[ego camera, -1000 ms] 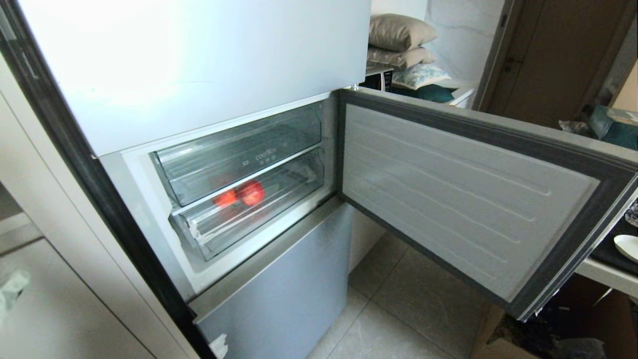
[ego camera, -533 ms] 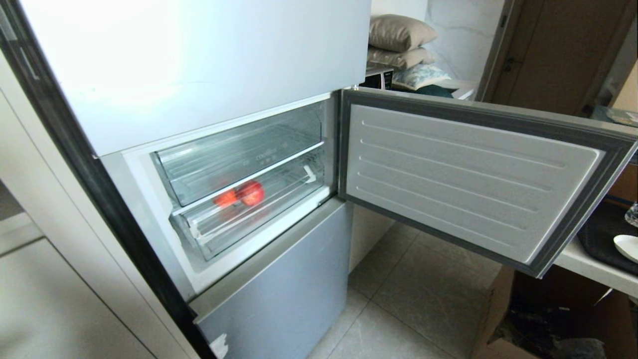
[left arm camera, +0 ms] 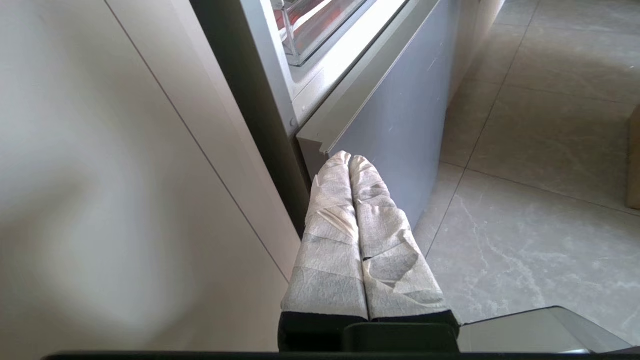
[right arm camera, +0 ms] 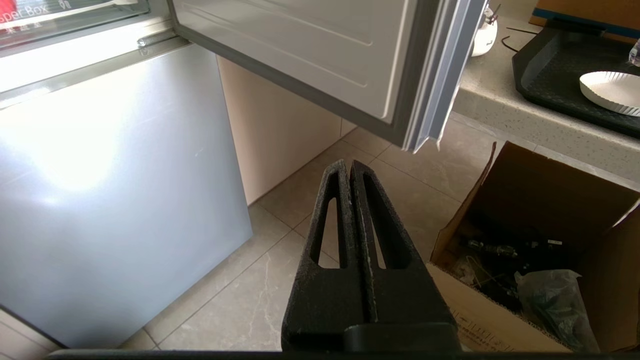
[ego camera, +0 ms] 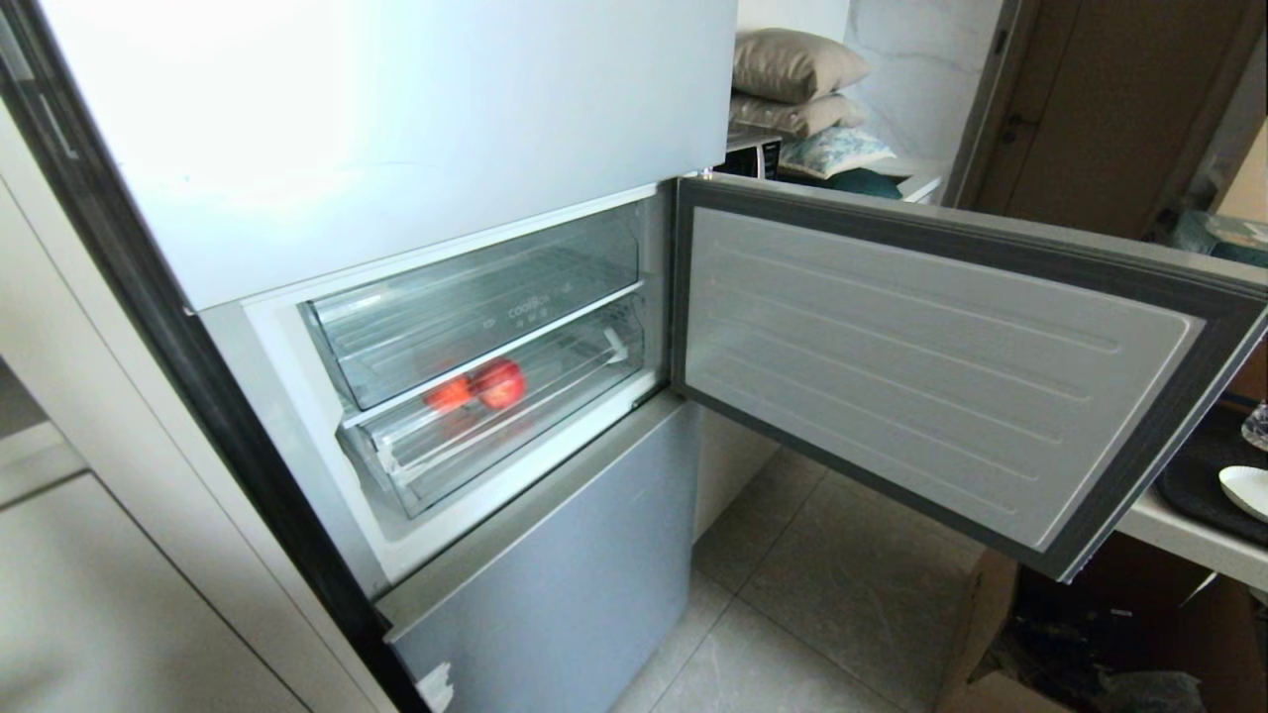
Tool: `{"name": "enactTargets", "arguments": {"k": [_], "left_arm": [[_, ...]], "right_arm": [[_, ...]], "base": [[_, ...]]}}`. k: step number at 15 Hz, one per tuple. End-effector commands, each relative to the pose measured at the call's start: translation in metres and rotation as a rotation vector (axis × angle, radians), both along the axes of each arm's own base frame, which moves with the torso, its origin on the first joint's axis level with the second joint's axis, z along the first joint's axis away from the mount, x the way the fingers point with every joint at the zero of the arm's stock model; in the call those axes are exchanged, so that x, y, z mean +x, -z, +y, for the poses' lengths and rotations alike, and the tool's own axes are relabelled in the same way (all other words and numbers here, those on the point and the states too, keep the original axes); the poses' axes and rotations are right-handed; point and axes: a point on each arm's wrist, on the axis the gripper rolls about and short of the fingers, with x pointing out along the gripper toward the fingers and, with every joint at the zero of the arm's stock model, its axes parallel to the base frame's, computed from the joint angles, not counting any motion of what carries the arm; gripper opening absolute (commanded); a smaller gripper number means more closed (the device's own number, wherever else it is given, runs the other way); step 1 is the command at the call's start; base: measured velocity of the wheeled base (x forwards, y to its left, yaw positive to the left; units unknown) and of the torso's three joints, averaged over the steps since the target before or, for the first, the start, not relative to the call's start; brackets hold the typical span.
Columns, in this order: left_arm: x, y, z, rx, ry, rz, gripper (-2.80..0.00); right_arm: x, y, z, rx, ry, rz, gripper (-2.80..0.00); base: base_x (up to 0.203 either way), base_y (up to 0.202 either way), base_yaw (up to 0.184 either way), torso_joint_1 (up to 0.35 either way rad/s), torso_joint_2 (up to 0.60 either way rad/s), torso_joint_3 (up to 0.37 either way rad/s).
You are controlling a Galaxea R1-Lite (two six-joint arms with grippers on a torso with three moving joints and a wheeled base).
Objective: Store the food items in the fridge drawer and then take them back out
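Two round red food items (ego camera: 477,387) lie in the clear ribbed plastic fridge drawer (ego camera: 495,416). The cloth-wrapped left gripper (left arm camera: 350,159) and black foam right gripper (right arm camera: 349,165) both hang pressed together, empty.

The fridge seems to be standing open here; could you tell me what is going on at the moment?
Nothing is being handled right now. The fridge door hangs open, and two red food items lie in the lower clear drawer, which is pushed in. The left gripper is shut and empty, low beside the fridge's bottom panel. The right gripper is shut and empty too, hanging over the floor tiles.
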Motion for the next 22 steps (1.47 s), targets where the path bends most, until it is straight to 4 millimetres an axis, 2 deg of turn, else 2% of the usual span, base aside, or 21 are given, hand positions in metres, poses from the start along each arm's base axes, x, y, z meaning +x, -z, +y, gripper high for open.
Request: {"name": "enactTargets", "arguments": {"k": [1, 7, 17, 22], "left_arm": [[0.0005, 0.0016, -0.0004, -0.017, 0.014, 0.002, -2.80], [0.0013, 0.0011, 0.0015, -0.180, -0.086, -0.010, -2.80], [0.0013, 0.0010, 0.0016, -0.190, -0.090, -0.011, -2.80], [0.0013, 0.0010, 0.0016, -0.190, -0.090, -0.011, -2.80]], "right_arm": [[0.0001, 0.0000, 0.0000, 0.000, 0.000, 0.001, -2.80], [0.0001, 0.0000, 0.0000, -0.002, 0.000, 0.001, -2.80], [0.0001, 0.0000, 0.0000, -0.003, -0.001, 0.001, -2.80], [0.0001, 0.0000, 0.0000, -0.003, -0.001, 0.001, -2.80]], "base": [[0.000, 0.000, 0.000, 0.000, 0.00, 0.000], [0.000, 0.000, 0.000, 0.000, 0.00, 0.000], [0.000, 0.000, 0.000, 0.000, 0.00, 0.000], [0.003, -0.004, 0.156, 0.003, 0.00, 0.003]]}}
